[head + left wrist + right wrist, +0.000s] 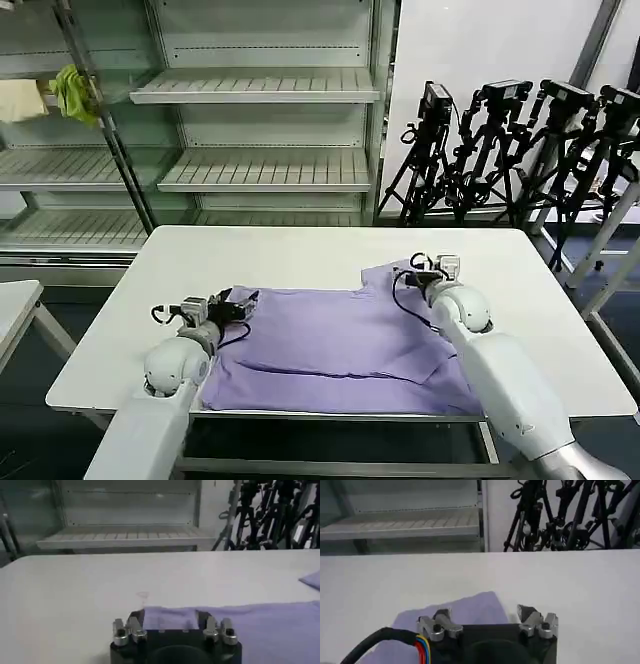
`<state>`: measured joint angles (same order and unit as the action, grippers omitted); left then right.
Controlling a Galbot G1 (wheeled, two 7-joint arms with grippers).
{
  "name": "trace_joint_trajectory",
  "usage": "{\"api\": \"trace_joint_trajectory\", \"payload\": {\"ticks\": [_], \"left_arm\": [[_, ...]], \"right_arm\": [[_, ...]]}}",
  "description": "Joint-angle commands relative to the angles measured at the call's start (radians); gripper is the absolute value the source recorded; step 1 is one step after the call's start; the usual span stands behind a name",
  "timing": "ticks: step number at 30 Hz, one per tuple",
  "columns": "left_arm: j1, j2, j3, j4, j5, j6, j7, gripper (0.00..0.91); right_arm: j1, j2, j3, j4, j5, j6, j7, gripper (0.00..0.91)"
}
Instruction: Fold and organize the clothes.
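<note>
Lavender T-shirt [340, 345] flat on desk [300, 255]. Left hand [170, 622], right hand [487, 615]: fingers apart over far corners; head view shows hem folded.

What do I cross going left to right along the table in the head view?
Bare table → left tool at the lavender T-shirt's left edge → T-shirt → right tool at its far right corner → bare table again.

T-shirt [335, 345]: thin soft cloth, matt lavender, lightly creased. Bench [300, 255] top: smooth white, slight sheen. Left gripper [170, 626] and right gripper [487, 620]: black matt body, bright metal finger links with screw heads. Shelves [260, 90] behind: pale painted metal, slatted.
</note>
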<state>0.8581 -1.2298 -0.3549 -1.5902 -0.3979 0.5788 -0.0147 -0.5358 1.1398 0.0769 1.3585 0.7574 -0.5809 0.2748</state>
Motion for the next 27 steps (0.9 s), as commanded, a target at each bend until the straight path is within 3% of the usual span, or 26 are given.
{"api": "trace_joint_trajectory", "payload": {"ticks": [1, 7, 10, 11, 14, 19, 23, 24, 27], "left_arm": [[-0.017, 0.003, 0.0, 0.035, -0.005, -0.001, 0.002, 0.725], [-0.021, 0.001, 0.005, 0.054, -0.004, -0.001, 0.008, 0.725], [-0.022, -0.001, 0.005, 0.053, -0.003, -0.001, 0.01, 0.685], [-0.023, -0.001, 0.005, 0.053, -0.003, -0.001, 0.01, 0.605], [-0.025, -0.001, 0.007, 0.056, -0.002, -0.001, 0.013, 0.544], [-0.026, -0.007, 0.01, 0.061, 0.002, -0.002, 0.016, 0.544], [-0.023, -0.009, 0.01, 0.059, 0.005, -0.001, 0.018, 0.453], [-0.021, -0.008, 0.01, 0.056, 0.005, -0.002, 0.019, 0.373], [-0.018, -0.007, 0.008, 0.053, 0.006, -0.002, 0.019, 0.292]], "right_arm": [[-0.026, 0.0, 0.008, 0.011, -0.006, -0.001, 0.002, 0.907], [-0.037, -0.001, 0.014, 0.019, -0.008, -0.001, 0.002, 0.907], [-0.039, -0.002, 0.017, 0.019, -0.009, -0.001, 0.001, 0.877], [-0.04, -0.002, 0.018, 0.019, -0.009, -0.001, 0.0, 0.867], [-0.038, -0.004, 0.019, 0.017, -0.009, 0.0, -0.001, 0.867], [-0.041, -0.004, 0.023, 0.012, -0.011, 0.0, -0.004, 0.826], [-0.046, -0.006, 0.024, 0.017, -0.011, 0.0, -0.006, 0.746], [-0.047, -0.006, 0.024, 0.018, -0.011, 0.0, -0.006, 0.605], [-0.047, -0.005, 0.024, 0.017, -0.012, 0.0, -0.008, 0.474]]}}
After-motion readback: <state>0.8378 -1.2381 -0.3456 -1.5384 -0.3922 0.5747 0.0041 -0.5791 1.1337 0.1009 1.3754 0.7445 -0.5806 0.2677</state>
